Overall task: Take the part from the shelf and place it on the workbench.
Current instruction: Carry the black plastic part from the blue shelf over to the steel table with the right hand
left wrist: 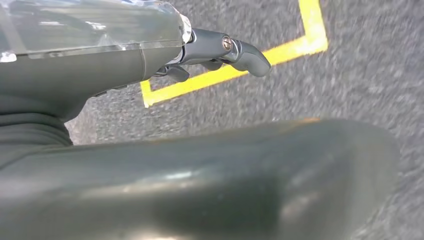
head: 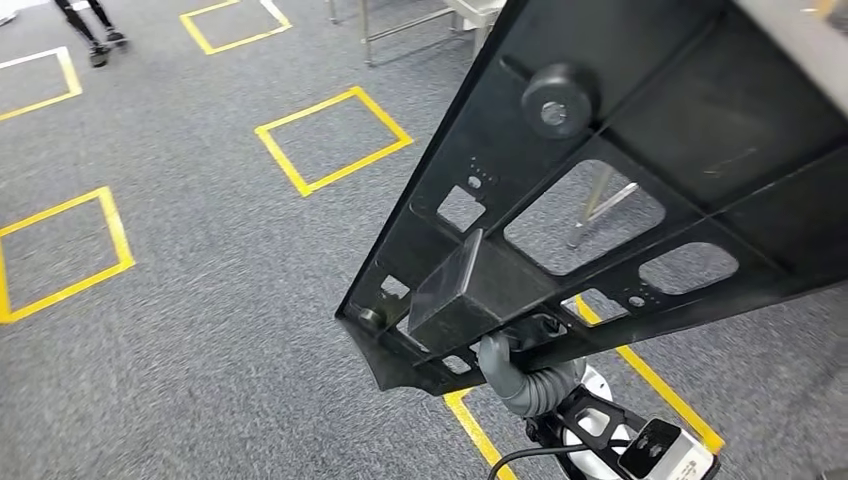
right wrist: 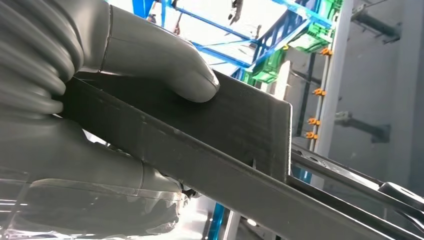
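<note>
Black part [head: 640, 190], grey robot hand [head: 500, 358], yellow-squared grey carpet [head: 200, 290]

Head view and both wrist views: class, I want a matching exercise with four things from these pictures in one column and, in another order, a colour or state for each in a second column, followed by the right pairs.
Column one:
1. black part
2. right hand
3. left hand
4. floor squares

Column two:
A. holds nothing, over the carpet
B. yellow tape outlines
C. lifted in the air, tilted, with cut-out openings
D. grips the edge of the part, thumb pressed on it

Pairs: 1-C, 2-D, 3-A, 4-B
</note>
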Robot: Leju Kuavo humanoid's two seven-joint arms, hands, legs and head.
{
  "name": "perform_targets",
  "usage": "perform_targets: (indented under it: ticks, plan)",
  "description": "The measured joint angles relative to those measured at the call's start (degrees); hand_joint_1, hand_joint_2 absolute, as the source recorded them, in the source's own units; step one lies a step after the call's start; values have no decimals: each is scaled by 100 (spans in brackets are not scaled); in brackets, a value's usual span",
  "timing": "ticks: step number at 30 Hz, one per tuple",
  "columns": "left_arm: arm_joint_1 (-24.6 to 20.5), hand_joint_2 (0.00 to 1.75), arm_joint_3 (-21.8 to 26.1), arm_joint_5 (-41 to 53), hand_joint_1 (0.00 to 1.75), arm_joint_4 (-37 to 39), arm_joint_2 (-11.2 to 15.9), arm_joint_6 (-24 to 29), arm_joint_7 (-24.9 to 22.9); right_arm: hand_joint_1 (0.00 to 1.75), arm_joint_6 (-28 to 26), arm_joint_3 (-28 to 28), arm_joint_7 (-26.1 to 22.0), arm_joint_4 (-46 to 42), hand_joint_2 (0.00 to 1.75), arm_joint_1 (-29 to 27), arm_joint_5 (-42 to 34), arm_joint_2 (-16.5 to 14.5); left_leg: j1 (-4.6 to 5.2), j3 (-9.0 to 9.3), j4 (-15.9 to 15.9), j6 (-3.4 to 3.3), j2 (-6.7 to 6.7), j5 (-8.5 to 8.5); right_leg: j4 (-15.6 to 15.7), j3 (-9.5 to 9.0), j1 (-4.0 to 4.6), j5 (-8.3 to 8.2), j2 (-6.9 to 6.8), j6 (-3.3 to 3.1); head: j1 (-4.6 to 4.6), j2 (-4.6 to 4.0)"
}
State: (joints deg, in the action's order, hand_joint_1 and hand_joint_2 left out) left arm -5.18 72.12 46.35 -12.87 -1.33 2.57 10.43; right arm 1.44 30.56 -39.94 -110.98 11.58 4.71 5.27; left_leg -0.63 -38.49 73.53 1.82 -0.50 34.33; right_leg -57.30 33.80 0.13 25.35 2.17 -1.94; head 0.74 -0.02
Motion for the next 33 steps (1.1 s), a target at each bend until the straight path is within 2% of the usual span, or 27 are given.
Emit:
perform_targets:
  ticks: [1, 2, 3, 4, 5, 7, 8, 10, 12, 13, 14, 15, 16, 17, 18, 19, 20, 21, 23, 25, 27, 28, 29, 30, 31, 32, 33]
  plan:
    - [0, 0, 14, 1, 0, -1, 40, 19, -10, 175, -16, 0, 0, 1, 175, -8, 5, 0, -2, 99, -274, -9, 21, -215, -7, -11, 0, 4, 66, 6, 0, 0]
    - [-1, 0, 26, 10, 0, 0, 77, 28, -21, 175, -30, 0, 0, 1, 175, -11, 9, -1, -6, 269, -687, -24, 86, -463, -15, -21, -3, 12, 129, 17, 0, 0]
    - [-2, 0, 37, 23, 0, 1, 108, 27, -32, 175, -38, 0, -1, 2, 175, -12, 13, -1, -10, 442, -1089, -44, 191, -638, -31, -24, 5, 23, 185, 36, 0, 0]
    - [-3, 0, 45, 36, 0, 1, 132, 20, -43, 175, -43, -1, -1, 3, 175, -15, 14, -2, -13, 572, -1382, -64, 283, -741, -45, -16, 5, 28, 237, 63, 0, 0]
    - [-4, 0, 52, 43, 0, 2, 146, 14, -57, 175, -42, -1, 0, 4, 175, -25, 15, -3, -9, 639, -1537, -87, 348, -766, -54, 1, 1, 27, 282, 94, 0, 0]
    - [-13, 0, 61, 40, 0, 2, 160, 10, -88, 175, -27, -1, 1, 5, 175, -65, 15, -4, 4, 662, -1592, -146, 324, -756, -50, 35, -19, 8, 370, 169, 0, 0]
    - [-21, 0, 63, 32, 0, 2, 160, 8, -99, 175, -14, -1, 1, 5, 175, -88, 15, -4, 3, 668, -1615, -185, 275, -772, -70, 47, -26, 20, 356, 200, 0, 0]
    - [-27, 0, 67, 20, 0, 2, 156, -12, -111, 175, 34, -1, 1, 11, 175, -103, 13, -7, -3, 685, -1663, -260, 172, -803, -344, 176, -22, 200, 151, 258, 0, 0]
    - [-9, 0, 69, 13, 0, 2, 143, -74, -92, 175, 99, -1, 1, 36, 175, -102, 10, -17, 10, 687, -1677, -305, 54, -804, -1064, 523, -37, 575, -92, 306, 0, 0]
    - [2, 0, 70, 10, 0, 2, 134, -113, -69, 175, 131, -1, 1, 56, 175, -105, 10, -22, 17, 683, -1676, -315, -9, -800, -1442, 711, -52, 724, -134, 327, 0, 0]
    - [8, 0, 71, 8, 0, 2, 126, -150, -44, 175, 154, -1, 1, 77, 175, -110, 10, -26, 20, 680, -1674, -317, -69, -796, -1689, 837, -65, 786, -152, 343, 0, 0]
    - [7, 0, 71, 7, 0, 2, 117, -173, -25, 175, 169, -1, 1, 97, 175, -112, 10, -26, 21, 681, -1672, -314, -126, -791, -1718, 850, -73, 738, -165, 352, 0, 0]
    - [3, 0, 71, 7, 0, 2, 109, -186, -13, 175, 178, -1, 1, 113, 175, -111, 10, -26, 21, 688, -1671, -307, -176, -783, -1502, 736, -80, 590, -189, 351, 0, 0]
    - [-2, 0, 71, 8, 0, 2, 97, -192, -3, 175, 180, -1, 1, 122, 175, -110, 10, -27, 21, 703, -1670, -294, -223, -773, -1096, 515, -79, 388, -252, 338, 0, 0]
    - [-5, 0, 71, 9, 0, 2, 86, -193, 7, 175, 184, -1, 1, 128, 175, -105, 8, -27, 30, 719, -1667, -276, -266, -759, -656, 279, -60, 234, -371, 312, 0, 0]
    - [-5, 0, 71, 12, 0, 2, 77, -190, 15, 175, 188, -1, 1, 131, 175, -98, 1, -31, 39, 732, -1663, -250, -301, -744, -302, 93, -36, 123, -458, 278, 0, 0]
    - [-6, 0, 71, 16, 0, 2, 69, -183, 22, 175, 192, -1, 0, 132, 175, -89, -13, -34, 48, 743, -1659, -223, -339, -730, -89, -14, -9, 76, -519, 246, 0, 0]
    - [-7, 0, 71, 22, 0, 2, 66, -174, 24, 175, 194, -2, -1, 132, 175, -81, -30, -37, 53, 751, -1659, -194, -377, -720, -25, -36, 17, 85, -525, 218, 0, 0]
    - [-14, 0, 71, 44, 0, 2, 57, -163, 23, 175, 196, -4, -1, 125, 175, -60, -61, -41, 43, 767, -1654, -132, -434, -694, 3, -33, 14, 59, -409, 163, 0, 0]
    - [-16, 0, 71, 69, 0, 2, 52, -162, 17, 175, 220, -5, -1, 109, 175, -6, -77, -46, 21, 692, -1431, -74, -291, -535, 52, -60, -16, 28, -313, 97, 0, 0]
    - [-3, 0, 71, 86, 0, 2, 52, -151, -5, 175, 276, -5, -1, 97, 175, 58, -87, -55, 2, 387, -763, -33, -74, -186, 69, -76, -27, 18, -217, 50, 0, 0]
    - [6, 0, 71, 91, 0, 2, 52, -141, -27, 175, 315, -5, -1, 96, 175, 78, -89, -58, -1, 189, -368, -18, -27, -24, 64, -75, -24, 20, -163, 37, 0, 0]
    - [14, 0, 71, 96, 0, 2, 49, -131, -48, 175, 353, -5, -1, 95, 175, 86, -89, -59, -3, 35, -82, -5, -9, 53, 58, -76, -22, 22, -102, 35, 0, 0]
    - [18, 0, 71, 102, 0, 2, 44, -125, -64, 175, 391, -4, -1, 95, 175, 97, -90, -59, -7, -31, 7, 2, -1, 15, 48, -77, -22, 26, -40, 38, 0, 0]
    - [18, 0, 71, 108, 0, 2, 38, -122, -75, 175, 424, -3, -1, 96, 175, 113, -93, -60, -14, 12, -134, 5, 6, -135, 34, -81, -25, 33, 26, 47, 0, 0]
    - [16, 0, 71, 114, 0, 2, 32, -126, -79, 175, 447, -1, -1, 96, 175, 136, -98, -61, -26, 154, -476, 4, 45, -362, 16, -87, -29, 44, 91, 62, 0, 0]
    - [14, 0, 71, 118, 0, 2, 26, -131, -79, 175, 465, 1, -1, 96, 175, 165, -105, -64, -42, 330, -877, 1, 148, -557, -6, -87, -30, 58, 151, 83, 0, 0]
